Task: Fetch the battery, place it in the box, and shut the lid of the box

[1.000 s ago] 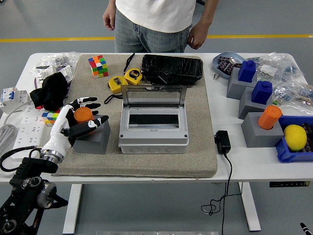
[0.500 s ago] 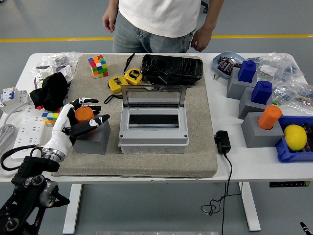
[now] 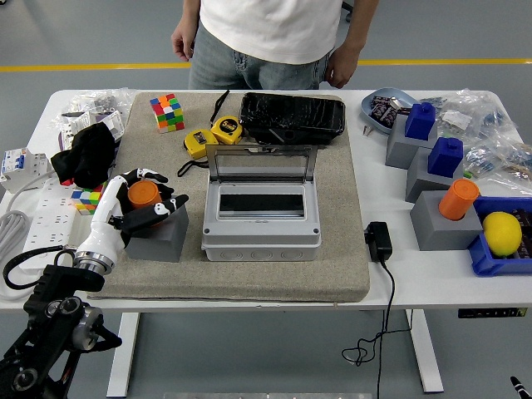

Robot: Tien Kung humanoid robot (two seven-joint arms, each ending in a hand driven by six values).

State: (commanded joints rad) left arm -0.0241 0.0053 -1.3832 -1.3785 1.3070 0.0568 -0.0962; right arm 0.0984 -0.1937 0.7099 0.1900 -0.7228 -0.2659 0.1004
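An orange cylinder battery (image 3: 142,193) stands in a grey holder block (image 3: 158,234) at the mat's left edge. My left hand (image 3: 141,199) comes in from the lower left, and its fingers (image 3: 148,175) curl behind the battery with the thumb (image 3: 163,208) in front, closed around it. The battery still sits in the block. The grey box (image 3: 262,224) lies in the middle of the mat with its clear lid (image 3: 262,164) standing open at the back. My right hand is out of view.
A second orange battery (image 3: 458,198) and two blue ones (image 3: 445,155) stand in grey blocks at the right. A black charger (image 3: 378,240), Rubik's cube (image 3: 168,112), tape measures (image 3: 212,133), black case (image 3: 293,116) and power strip (image 3: 37,224) lie around. A person (image 3: 266,33) stands opposite, hands hanging.
My left hand's fingers have drawn in from a spread pose and closed around the orange battery. The person has shifted slightly to the left.
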